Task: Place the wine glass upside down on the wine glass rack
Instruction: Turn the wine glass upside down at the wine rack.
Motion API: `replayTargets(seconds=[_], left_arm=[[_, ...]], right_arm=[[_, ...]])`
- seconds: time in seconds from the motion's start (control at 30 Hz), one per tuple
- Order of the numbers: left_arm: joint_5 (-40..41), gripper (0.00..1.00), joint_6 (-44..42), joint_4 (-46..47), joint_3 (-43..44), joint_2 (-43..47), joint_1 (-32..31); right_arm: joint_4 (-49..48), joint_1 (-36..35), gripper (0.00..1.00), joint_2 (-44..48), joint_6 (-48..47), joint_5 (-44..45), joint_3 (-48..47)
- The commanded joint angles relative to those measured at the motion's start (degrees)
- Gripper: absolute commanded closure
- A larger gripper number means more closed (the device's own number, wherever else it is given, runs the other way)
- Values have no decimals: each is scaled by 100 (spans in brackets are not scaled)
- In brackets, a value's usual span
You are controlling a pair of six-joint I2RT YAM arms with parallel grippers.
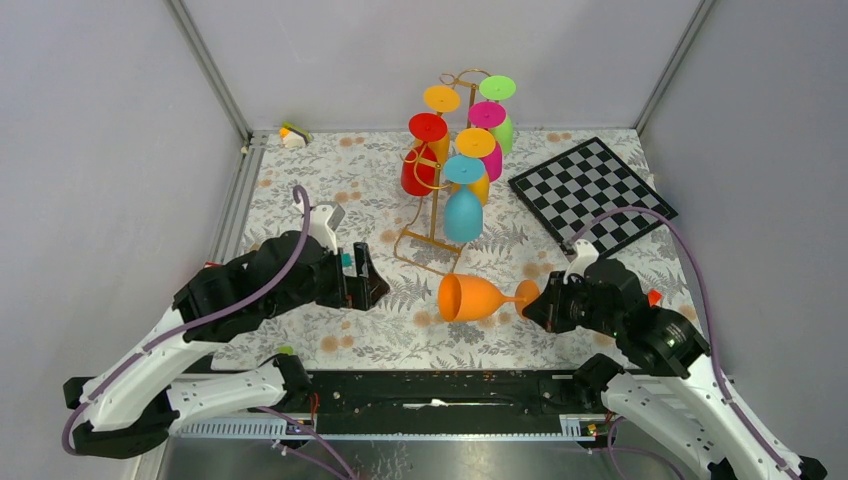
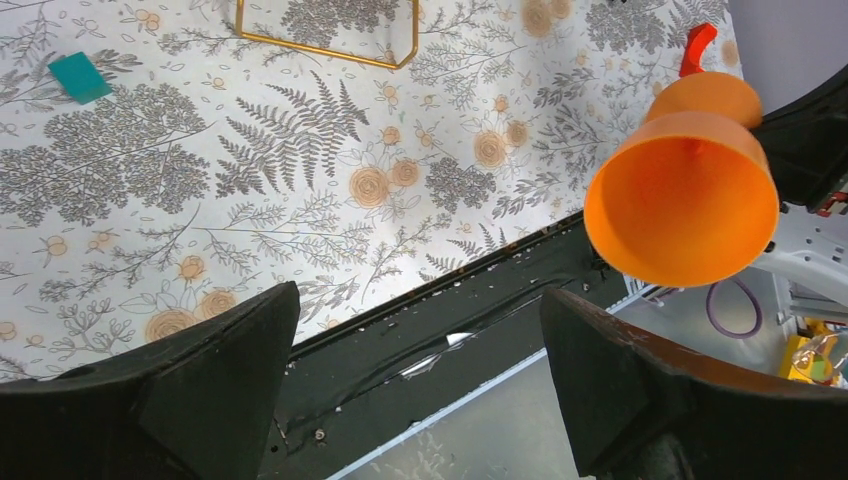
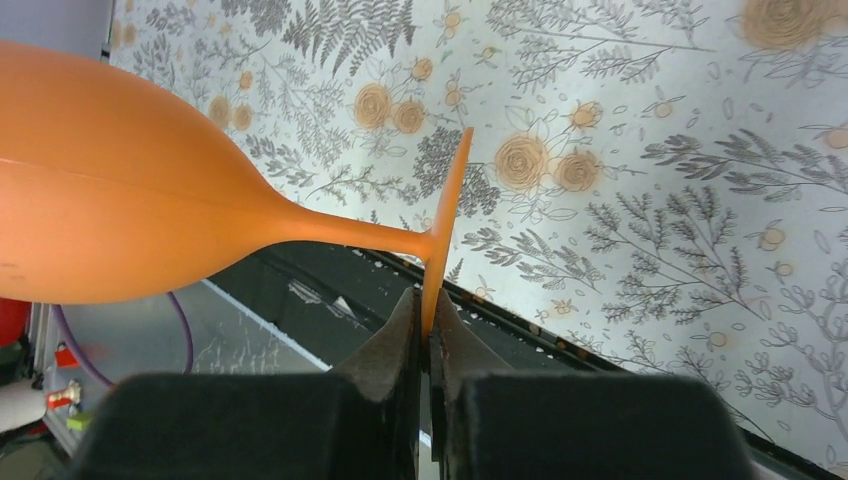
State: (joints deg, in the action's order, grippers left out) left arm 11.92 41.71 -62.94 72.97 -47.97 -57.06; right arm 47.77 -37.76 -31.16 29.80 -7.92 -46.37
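A: From above: the orange glass (image 1: 480,297) is seen sideways, just in front of the rack (image 1: 428,240).
B: Left wrist: the left gripper (image 2: 418,320) is spread wide, empty.
A: Right wrist: its thin foot (image 3: 450,220) is pinched by the right gripper (image 3: 425,335). Light, stiff, judged slippery there.

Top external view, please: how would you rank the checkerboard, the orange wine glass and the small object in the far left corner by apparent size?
Largest: checkerboard.
Next: orange wine glass.
Smallest: small object; it is farther from the camera, but clearly tiny.
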Motion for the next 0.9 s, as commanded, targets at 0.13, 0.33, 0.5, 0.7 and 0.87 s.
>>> replayTargets(seconds=[0.13, 0.33, 0.5, 0.7, 0.87], left_arm=[[-98, 1, -350, 100, -152, -193, 300], [-645, 1, -540, 269, -453, -265, 908], [-899, 1, -625, 416, -696, -94, 1348], [-1162, 1, -677, 424, -1065, 163, 2026], [-1707, 1, -709, 440, -1283, 285, 2580]], right_arm=[[14, 15, 100, 253, -305, 929, -360], [58, 16, 100, 376, -912, 1461, -653], [-39, 14, 100, 208, -1295, 1751, -777], [174, 16, 100, -771, -1783, 2068, -978], [414, 16, 100, -1767, -2099, 2323, -1268]])
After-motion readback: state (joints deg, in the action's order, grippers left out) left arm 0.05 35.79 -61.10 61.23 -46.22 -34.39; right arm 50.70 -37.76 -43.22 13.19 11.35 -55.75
